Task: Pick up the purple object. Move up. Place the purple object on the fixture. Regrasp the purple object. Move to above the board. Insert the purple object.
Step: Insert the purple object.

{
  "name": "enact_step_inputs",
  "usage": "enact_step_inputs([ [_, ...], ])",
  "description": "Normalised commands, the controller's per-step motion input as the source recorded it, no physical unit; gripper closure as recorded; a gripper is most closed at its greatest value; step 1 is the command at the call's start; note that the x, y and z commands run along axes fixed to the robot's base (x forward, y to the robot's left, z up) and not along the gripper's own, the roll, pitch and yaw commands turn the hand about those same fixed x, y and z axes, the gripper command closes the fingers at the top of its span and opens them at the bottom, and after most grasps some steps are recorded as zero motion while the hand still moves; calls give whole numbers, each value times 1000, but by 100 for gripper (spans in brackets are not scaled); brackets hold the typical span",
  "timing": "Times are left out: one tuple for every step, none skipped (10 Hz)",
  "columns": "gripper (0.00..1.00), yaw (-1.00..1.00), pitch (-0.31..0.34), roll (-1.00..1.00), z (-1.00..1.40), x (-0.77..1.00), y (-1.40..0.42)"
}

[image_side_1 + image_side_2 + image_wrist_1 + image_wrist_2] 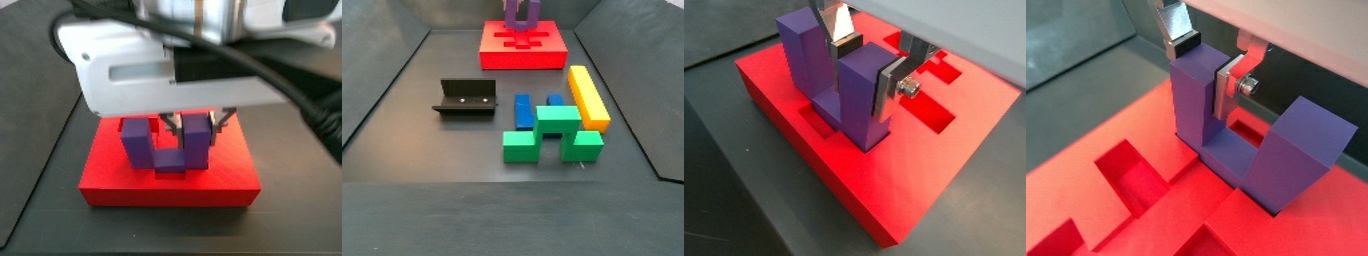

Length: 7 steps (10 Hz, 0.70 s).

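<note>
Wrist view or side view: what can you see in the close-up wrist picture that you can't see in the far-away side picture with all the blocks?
Only a wrist view shows the gripper shut on one prong of the purple object, silver fingers either side, with the object's base down in a recess.

Only a side view shows the fixture, the yellow block, the blue block and the green blocks lying apart on the floor.

Both show the purple object standing on the red board.
</note>
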Motion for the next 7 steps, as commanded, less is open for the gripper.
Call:
enact_step_inputs([
  [100,0,14,79,-494,729,-40],
  [100,0,84,86,-503,777,-37],
  [100,0,96,117,-503,737,-57],
  [100,0,114,46,-226,497,-80],
  [100,0,89,3,-37,231,-17],
  [100,0,94,31,0,137,-26],
  [100,0,86,51,0,149,-49],
])
